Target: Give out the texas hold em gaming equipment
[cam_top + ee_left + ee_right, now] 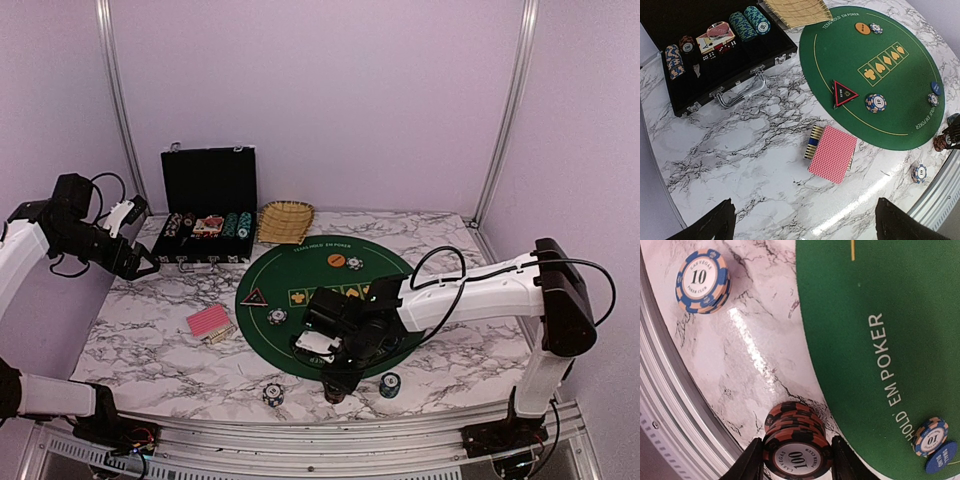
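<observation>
The stack of red-and-black 100 chips (797, 442) is sitting on the marble table (150, 350) at its near edge, just off the near rim of the green poker mat (865, 290). The chips are looking hard, stiff and smooth-rimmed. Each one is probably light, but the loose column could shear or spill if it is squeezed off-centre. The best hold is across opposite rims, low enough to trap every chip at once.

The right gripper (797, 462) is doing just that. Its fingers (752, 462) are partly drawn in and pressing against both sides of the stack with no gap showing, so it is clasping the chips while they are resting on the marble.

To the left along the near edge a stack of blue 10 chips (702, 281) is standing, well apart from the red-and-black stack. On the mat, another 10 chip (930, 436) is touching the blue disc (941, 464).

Further left, the pink-backed card deck (832, 153) is lying on the marble beside the mat, with the black-red triangle (844, 93) on the mat's left side.

The left gripper (805, 222) is hovering spread wide over the far-left area, holding nothing.
</observation>
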You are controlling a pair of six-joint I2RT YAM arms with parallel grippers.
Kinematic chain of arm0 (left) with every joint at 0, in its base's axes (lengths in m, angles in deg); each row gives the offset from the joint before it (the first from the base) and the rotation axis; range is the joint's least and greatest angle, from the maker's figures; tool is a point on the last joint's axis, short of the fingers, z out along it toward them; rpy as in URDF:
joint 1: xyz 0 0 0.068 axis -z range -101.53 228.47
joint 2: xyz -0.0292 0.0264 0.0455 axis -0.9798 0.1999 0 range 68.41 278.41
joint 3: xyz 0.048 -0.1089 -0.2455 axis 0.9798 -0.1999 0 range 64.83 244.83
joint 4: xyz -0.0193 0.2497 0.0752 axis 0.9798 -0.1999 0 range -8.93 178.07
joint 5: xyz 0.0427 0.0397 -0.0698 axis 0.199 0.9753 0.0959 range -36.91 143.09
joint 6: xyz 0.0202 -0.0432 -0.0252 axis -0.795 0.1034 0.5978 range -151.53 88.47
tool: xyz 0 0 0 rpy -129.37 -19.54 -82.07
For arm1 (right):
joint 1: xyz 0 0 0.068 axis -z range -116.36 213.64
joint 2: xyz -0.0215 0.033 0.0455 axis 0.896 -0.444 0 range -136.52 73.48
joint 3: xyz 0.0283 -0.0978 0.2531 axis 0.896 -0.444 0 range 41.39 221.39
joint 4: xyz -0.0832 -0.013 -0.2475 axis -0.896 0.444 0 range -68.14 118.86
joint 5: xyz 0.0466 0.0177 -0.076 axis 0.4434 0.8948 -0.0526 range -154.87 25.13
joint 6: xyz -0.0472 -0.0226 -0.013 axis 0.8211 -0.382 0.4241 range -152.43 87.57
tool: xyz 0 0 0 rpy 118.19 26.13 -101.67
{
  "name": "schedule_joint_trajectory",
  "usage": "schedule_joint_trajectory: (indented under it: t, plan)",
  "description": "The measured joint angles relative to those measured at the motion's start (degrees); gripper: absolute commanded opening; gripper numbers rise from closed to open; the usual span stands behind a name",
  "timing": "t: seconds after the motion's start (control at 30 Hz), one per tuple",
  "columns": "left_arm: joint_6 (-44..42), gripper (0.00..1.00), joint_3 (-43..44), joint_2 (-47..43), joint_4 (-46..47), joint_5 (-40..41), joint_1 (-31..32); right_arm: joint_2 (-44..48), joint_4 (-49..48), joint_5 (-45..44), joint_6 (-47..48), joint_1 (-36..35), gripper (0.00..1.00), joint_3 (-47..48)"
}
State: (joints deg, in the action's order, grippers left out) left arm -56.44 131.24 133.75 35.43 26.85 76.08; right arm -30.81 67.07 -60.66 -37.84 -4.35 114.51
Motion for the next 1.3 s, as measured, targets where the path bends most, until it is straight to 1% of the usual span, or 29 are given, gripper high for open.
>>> schedule_joint_trajectory:
  t: [0.07,0.13,0.37,0.43,0.47,0.6,0.67,0.77,0.9,1.3]
  plan:
    - [0.0,0.99,0.0,-0.02,0.0,0.2,0.0,0.0,-0.26,0.2,-0.07,0.0,0.53,-0.24]
    - [0.0,0.99,0.0,-0.02,0.0,0.35,0.0,0.0,-0.24,0.35,-0.09,-0.02,0.54,-0.7]
    - [0.0,0.99,0.0,-0.02,0.0,0.37,0.0,0.0,-0.37,0.72,-0.15,-0.15,0.56,-1.07]
    - [0.0,0.99,0.04,0.0,0.0,0.39,0.0,0.0,-0.44,0.74,-0.17,-0.28,0.53,-1.2]
    - [-0.02,0.99,0.07,0.0,0.0,0.39,0.0,0.0,-0.48,0.76,-0.2,-0.33,0.5,-1.29]
    - [0.0,0.99,0.09,-0.02,0.0,0.39,0.0,0.0,-0.59,0.74,-0.31,-0.44,0.3,-1.4]
    - [0.0,0.99,0.09,-0.02,0.0,0.39,0.0,0.02,-0.74,0.74,-0.46,-0.44,0.22,-1.4]
    - [0.0,0.99,0.11,-0.02,0.0,0.39,0.0,0.04,-0.87,0.66,-0.59,-0.5,0.15,-1.4]
    - [0.0,0.99,0.28,-0.02,0.0,0.39,0.0,0.04,-0.85,0.5,-0.59,-0.52,0.1,-1.38]
    - [0.04,0.99,0.37,-0.02,0.0,0.37,0.0,1.16,1.22,-0.96,-0.63,-0.55,0.07,0.61]
